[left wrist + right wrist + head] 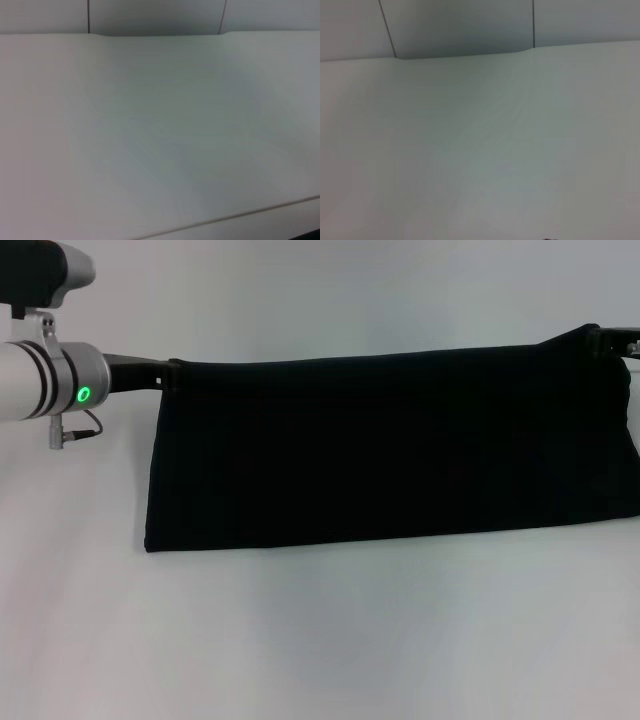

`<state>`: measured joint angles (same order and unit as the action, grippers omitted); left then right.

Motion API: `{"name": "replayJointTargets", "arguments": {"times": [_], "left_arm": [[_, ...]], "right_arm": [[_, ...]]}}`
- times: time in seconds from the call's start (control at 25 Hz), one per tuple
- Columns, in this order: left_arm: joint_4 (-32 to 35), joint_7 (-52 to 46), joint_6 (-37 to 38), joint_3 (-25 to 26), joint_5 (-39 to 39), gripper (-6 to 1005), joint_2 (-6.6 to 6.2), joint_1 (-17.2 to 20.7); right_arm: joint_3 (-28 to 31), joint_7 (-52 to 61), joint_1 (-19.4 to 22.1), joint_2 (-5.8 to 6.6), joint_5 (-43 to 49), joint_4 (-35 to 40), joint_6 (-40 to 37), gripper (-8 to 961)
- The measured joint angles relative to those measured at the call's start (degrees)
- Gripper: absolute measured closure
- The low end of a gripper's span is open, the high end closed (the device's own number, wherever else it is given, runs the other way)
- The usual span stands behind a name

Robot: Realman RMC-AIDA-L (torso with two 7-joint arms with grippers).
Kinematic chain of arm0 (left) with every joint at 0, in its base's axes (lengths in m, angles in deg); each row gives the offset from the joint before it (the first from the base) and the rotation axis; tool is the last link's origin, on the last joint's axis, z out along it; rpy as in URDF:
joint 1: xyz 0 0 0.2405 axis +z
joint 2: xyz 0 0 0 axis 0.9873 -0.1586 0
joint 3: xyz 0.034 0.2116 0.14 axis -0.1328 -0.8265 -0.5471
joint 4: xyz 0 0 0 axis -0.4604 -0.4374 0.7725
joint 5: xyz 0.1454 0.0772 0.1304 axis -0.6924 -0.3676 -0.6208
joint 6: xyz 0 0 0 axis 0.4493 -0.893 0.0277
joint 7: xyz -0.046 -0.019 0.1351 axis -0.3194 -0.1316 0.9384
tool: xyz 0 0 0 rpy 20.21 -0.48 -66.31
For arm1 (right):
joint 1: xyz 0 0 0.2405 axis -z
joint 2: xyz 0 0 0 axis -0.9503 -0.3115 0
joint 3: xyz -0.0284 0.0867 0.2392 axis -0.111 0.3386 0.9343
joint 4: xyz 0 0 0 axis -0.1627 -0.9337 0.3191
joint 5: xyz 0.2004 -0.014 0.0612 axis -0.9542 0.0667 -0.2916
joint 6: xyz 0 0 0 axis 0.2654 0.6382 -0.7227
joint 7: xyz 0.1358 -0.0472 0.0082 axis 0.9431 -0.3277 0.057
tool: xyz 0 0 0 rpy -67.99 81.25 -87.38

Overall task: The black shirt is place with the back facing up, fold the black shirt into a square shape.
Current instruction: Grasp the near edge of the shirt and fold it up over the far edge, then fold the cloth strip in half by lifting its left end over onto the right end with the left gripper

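Black shirt [390,450]: stretched between my grippers, over the white table [320,640].
Left gripper [172,373]: clenched on its left top corner.
Right gripper [600,338]: clenched on its right top corner.

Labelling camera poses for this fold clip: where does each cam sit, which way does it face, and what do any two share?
Head view: on the robot's head, looking forward and down at the black shirt, hanging stretched between the left hand and right hand; left forearm shows.
Left wrist view: on the left wrist, facing the white table and the wall behind; no robot parts show.
Right wrist view: on the right wrist, facing the same tabletop and wall; no robot parts clearly show.
Shared: both wrist views show the table edge against the panelled wall, not the shirt.
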<state>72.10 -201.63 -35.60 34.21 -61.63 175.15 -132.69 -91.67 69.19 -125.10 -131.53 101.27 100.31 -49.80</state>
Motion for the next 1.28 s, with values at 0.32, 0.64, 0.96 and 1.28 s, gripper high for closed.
{"name": "replayJointTargets", "arguments": {"times": [0.32,0.64,0.96,1.28], "left_arm": [[0.1,-0.36,-2.85,0.1,0.04,839,1.32,-0.31],[1.61,-2.49,-4.55,0.68,0.61,528,1.67,0.27],[13.09,-5.7,28.12,0.56,8.89,360,1.25,7.08],[16.17,-5.68,45.71,1.55,12.87,186,1.14,12.94]], "right_arm": [[-0.71,-0.03,0.49,-0.26,0.02,1.16,-0.53,761],[-0.21,0.55,2.43,0.12,-0.81,4.78,-3.64,536],[0.04,2.47,11.3,2.38,-13.03,11.68,-30.31,340],[0.16,2.84,18.59,1.97,-16.08,13.19,-44.1,148]]}}
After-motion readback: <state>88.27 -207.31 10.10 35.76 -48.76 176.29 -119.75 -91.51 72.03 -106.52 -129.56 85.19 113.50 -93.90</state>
